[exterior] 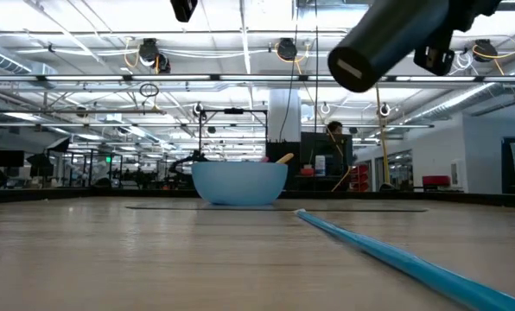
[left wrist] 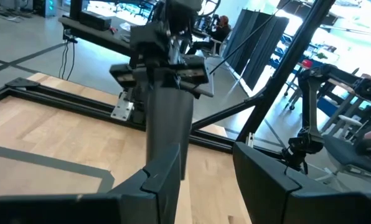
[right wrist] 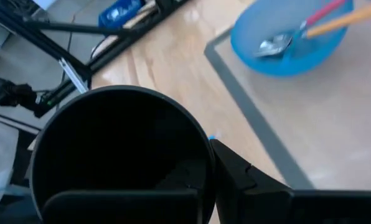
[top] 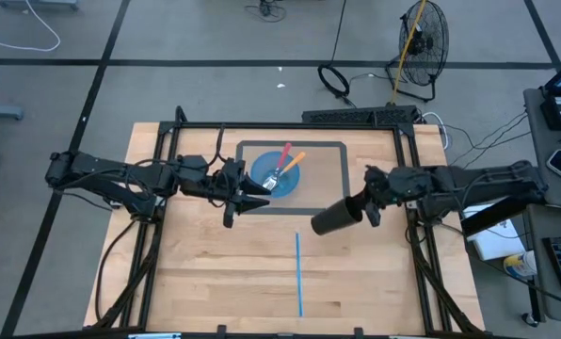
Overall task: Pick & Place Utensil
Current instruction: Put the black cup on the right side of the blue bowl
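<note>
While the right gripper (top: 367, 209) is clamped tight on the rim of a black cup (top: 334, 219), holding it tipped on its side above the table (top: 205, 273), the left gripper (top: 252, 200) sits high beside the blue bowl (top: 282, 181) with its fingers (left wrist: 157, 180) partly apart and nothing between them. The bowl stands on a grey-edged mat (top: 329, 188) at the far middle of the table and holds two utensils: a fork (top: 273, 174) with an orange handle and another utensil with a red handle (top: 285, 153), both leaning out over the rim. From the right wrist the fork's metal head (right wrist: 274, 44) shows lying inside the bowl (right wrist: 285, 50), beyond the cup's dark mouth (right wrist: 120, 155). At table level the cup (exterior: 387, 39) hangs high in the air, its open end turned back toward the right arm. A strip of blue tape (top: 298, 273) runs along the wood toward the near edge. From the left wrist the cup (left wrist: 167, 124) shows in the other arm's grip, straight ahead.
</note>
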